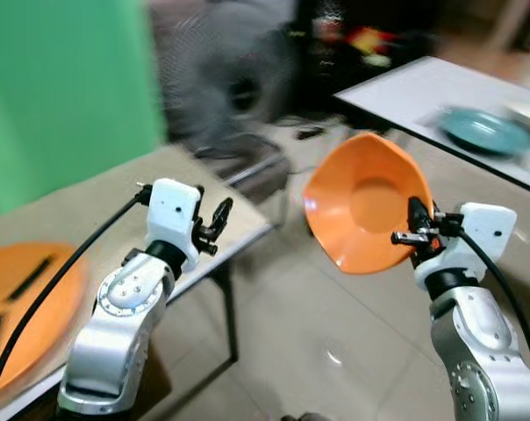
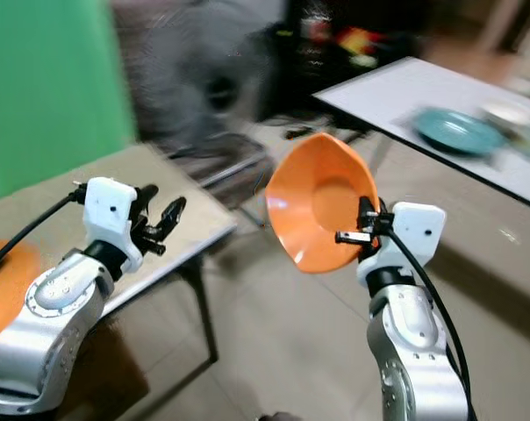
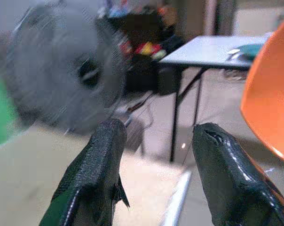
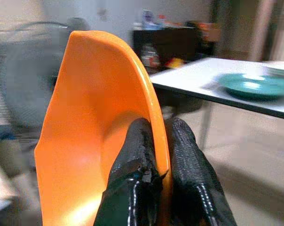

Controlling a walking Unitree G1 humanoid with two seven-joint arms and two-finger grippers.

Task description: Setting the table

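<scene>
Orange bowl held sideways mid-frame by the right tool.
Its fingers pinch the rim; left tool gapes apart, lower left, above a counter.

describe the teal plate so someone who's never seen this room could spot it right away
Look to the white table at the far right, across the tiled floor from the robot. The teal plate lies flat on it near the front edge. Unlike the orange bowl pinched sideways by the right gripper, it is blue-green and nothing holds it.
</scene>
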